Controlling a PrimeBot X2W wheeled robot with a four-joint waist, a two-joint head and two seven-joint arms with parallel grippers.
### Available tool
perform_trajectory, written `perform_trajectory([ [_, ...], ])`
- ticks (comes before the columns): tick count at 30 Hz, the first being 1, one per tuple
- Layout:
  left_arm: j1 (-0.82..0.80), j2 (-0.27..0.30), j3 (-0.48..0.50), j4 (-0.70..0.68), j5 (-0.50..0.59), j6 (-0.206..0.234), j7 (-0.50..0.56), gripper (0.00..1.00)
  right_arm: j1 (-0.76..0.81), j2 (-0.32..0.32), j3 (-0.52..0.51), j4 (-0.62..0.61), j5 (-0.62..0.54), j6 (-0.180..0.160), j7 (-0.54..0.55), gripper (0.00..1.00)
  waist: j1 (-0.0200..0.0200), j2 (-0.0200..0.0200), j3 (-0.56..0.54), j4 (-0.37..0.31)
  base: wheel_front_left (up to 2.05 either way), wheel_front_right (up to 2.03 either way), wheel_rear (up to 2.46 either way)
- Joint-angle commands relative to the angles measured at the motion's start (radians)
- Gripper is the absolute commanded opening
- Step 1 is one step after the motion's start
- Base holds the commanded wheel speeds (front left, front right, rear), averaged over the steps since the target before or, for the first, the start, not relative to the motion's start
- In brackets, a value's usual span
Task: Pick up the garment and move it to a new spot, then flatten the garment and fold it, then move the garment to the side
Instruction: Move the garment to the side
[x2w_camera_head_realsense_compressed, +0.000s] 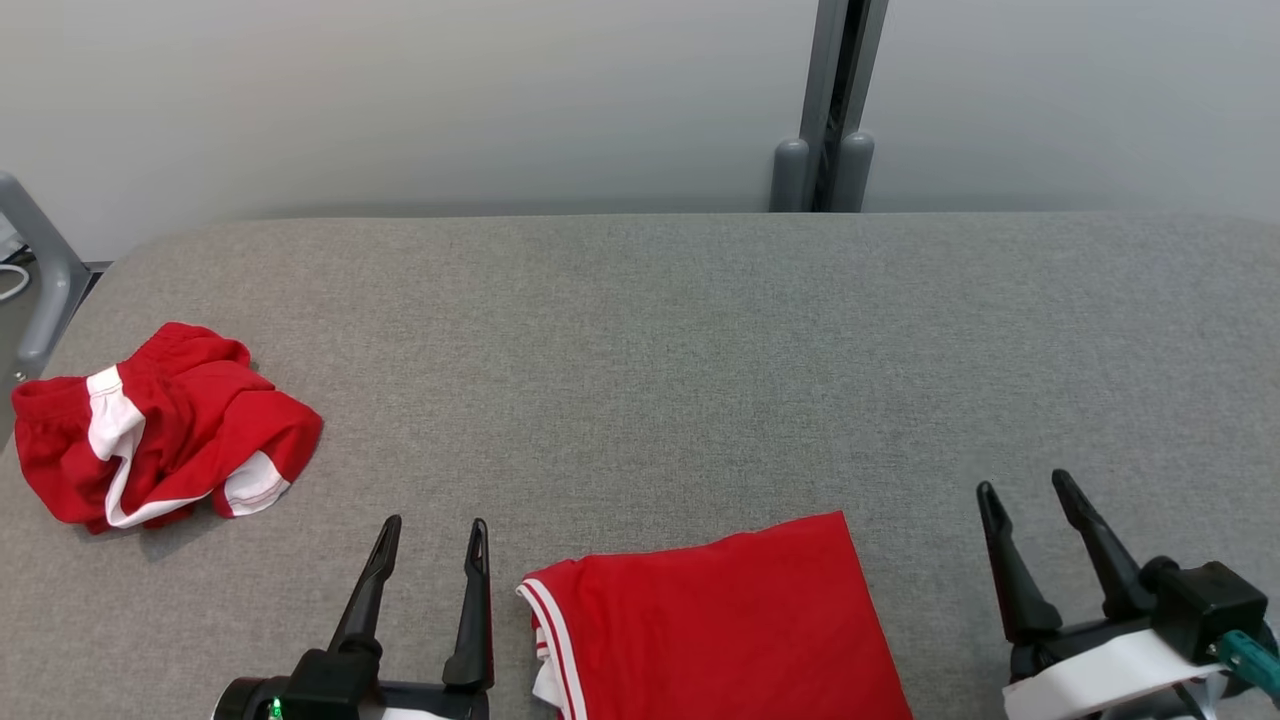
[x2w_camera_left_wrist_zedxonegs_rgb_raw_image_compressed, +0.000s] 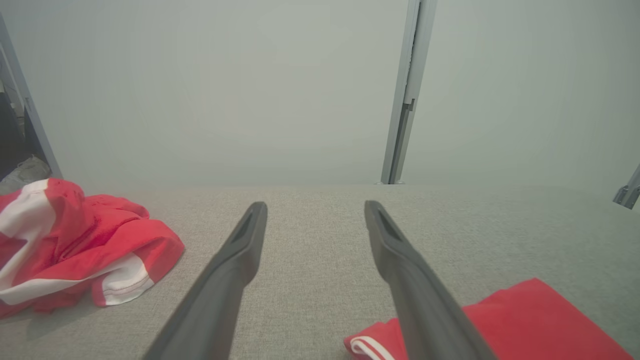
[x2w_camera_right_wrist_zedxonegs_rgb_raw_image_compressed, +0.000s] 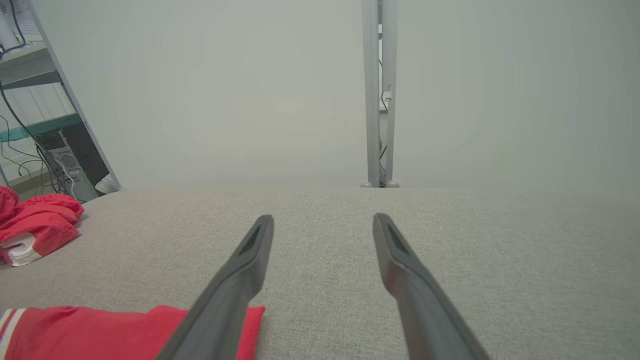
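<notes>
Nearest, along the bottom of the head view, two grippers flank one folded red garment (x2w_camera_head_realsense_compressed: 720, 630). The left gripper (x2w_camera_head_realsense_compressed: 435, 523) sits just to the garment's left, its two dark fingers spread apart with nothing between them. The right gripper (x2w_camera_head_realsense_compressed: 1025, 482) stands a little farther off on the garment's right, also spread wide and empty. Neither touches any cloth. The folded piece lies flat on the grey surface (x2w_camera_head_realsense_compressed: 650, 350) at its near edge, with a white-striped hem down its left side and its lower part cut off by the frame.

Farther back and well apart, near the surface's left edge, a crumpled red garment (x2w_camera_head_realsense_compressed: 170, 425) with white panels lies in a loose heap. That makes two red garments in all.

Beyond them the surface runs bare to its far edge, where one grey upright post (x2w_camera_head_realsense_compressed: 830, 100) rises against a pale wall (x2w_camera_head_realsense_compressed: 400, 100).
</notes>
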Motion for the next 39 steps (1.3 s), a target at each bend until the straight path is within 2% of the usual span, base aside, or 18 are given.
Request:
perform_trajectory([
  [1,-0.017,0.003,-0.001,0.005,-0.001,0.0,-0.004,1.0,0.02,-0.003,0.018,0.027,0.025,0.0,-0.005,1.0,0.0,-0.0001,0.003,0.004,0.0,0.0,0.0],
  [6,-0.027,0.004,-0.005,0.007,-0.003,0.002,-0.004,1.0,0.002,-0.041,0.145,0.134,0.134,0.0,0.001,1.0,0.0,-0.0001,0.011,0.018,0.0,0.0,0.0],
  [10,-0.025,0.003,-0.007,0.007,0.0,0.0,-0.004,1.0,-0.027,-0.07,0.246,0.212,0.232,0.0,0.059,1.0,0.0,-0.0001,0.011,0.025,0.0,0.0,0.0],
  [20,-0.031,0.003,-0.023,0.01,-0.007,0.003,-0.004,1.0,-0.097,-0.127,0.437,0.246,0.471,0.0,0.143,1.0,0.0,-0.0001,0.021,0.052,0.0,0.0,0.0],
  [29,-0.044,0.003,-0.032,0.012,-0.003,0.006,-0.004,1.0,-0.177,-0.141,0.558,0.301,0.608,0.0,0.229,1.0,0.0,-0.0001,0.053,0.081,0.0,0.0,0.0],
  [30,-0.046,0.003,-0.032,0.012,-0.004,0.006,-0.004,1.0,-0.183,-0.142,0.572,0.3,0.624,0.0,0.234,0.64,0.0,-0.0001,0.055,0.083,0.0,0.0,0.0],
  [31,-0.049,0.003,-0.032,0.012,-0.004,0.007,-0.004,1.0,-0.191,-0.145,0.583,0.299,0.635,0.0,0.236,0.05,0.0,-0.0001,0.059,0.085,0.0,0.0,0.0],
  [32,-0.052,0.003,-0.032,0.012,-0.005,0.007,-0.004,1.0,-0.198,-0.15,0.59,0.3,0.645,0.0,0.234,0.0,0.0,-0.0001,0.06,0.087,0.0,0.0,0.0],
  [39,-0.058,0.003,-0.059,0.002,0.022,-0.007,-0.004,1.0,-0.252,-0.191,0.652,0.343,0.65,0.0,0.184,0.0,0.0,-0.0001,0.048,0.068,0.0,0.0,0.0],
])
